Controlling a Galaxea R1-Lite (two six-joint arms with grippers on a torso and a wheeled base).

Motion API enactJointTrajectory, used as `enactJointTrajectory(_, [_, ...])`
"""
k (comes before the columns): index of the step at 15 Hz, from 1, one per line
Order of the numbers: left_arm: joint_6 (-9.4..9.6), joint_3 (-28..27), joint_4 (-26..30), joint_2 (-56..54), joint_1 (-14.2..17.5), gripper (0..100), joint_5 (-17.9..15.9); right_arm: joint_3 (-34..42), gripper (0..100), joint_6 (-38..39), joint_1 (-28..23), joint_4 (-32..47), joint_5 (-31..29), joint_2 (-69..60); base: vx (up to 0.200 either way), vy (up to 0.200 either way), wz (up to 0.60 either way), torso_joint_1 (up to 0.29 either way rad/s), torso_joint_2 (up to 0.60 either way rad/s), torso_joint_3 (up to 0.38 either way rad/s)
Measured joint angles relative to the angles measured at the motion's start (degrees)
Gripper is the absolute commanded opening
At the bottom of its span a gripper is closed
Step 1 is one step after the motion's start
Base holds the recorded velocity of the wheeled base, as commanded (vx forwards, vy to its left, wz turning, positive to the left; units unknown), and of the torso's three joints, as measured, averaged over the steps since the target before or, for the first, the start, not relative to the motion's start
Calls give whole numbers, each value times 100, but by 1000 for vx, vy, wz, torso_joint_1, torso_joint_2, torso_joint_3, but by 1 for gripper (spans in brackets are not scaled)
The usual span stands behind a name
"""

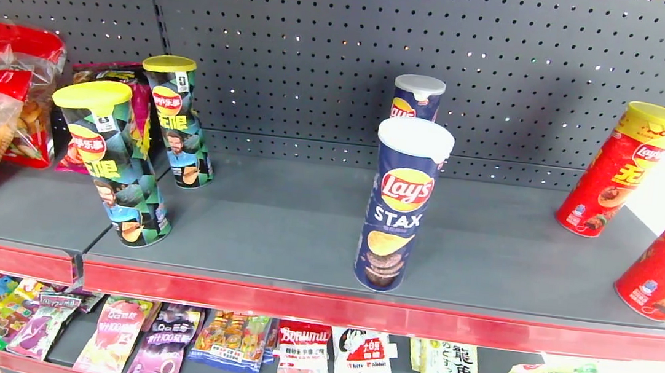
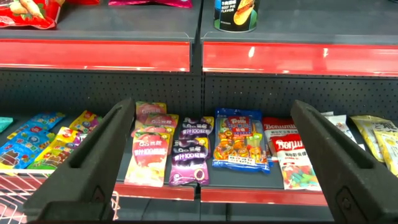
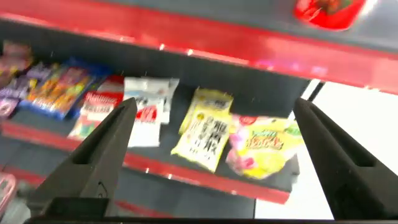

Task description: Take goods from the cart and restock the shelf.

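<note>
Where the grey shelf meets pegboard, chip cans stand.

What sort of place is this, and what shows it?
Probably a shop aisle: a pegboard-backed shelf with a red front strip, upright crisp tubes, and snack packets laid out underneath.

Retail shop aisle: grey metal shelf with a perforated grey back panel and a red front price strip, tall cylindrical crisp cans standing in rows, flat colourful sweet packets lined on the tier below.
</note>
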State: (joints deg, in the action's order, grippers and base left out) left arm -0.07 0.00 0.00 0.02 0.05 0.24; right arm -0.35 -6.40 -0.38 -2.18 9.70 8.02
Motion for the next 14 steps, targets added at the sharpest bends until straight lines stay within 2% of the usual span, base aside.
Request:
enactJointTrajectory(2, [0, 0, 0, 0, -2, 100, 0, 0, 100, 169, 28, -22, -497, -444, 0, 0, 0, 0, 0, 0])
enactJointTrajectory(4, [-2, 0, 0, 0, -2, 100, -2, 15, 100, 738, 33, 101, -1107, -649, 0, 0, 0, 0, 0, 0])
enactJointTrajectory(14, [-6, 0, 0, -2, 0, 100, 0, 26, 100, 589, 38, 272, -1014, -802, 0, 0, 0, 0, 0, 0])
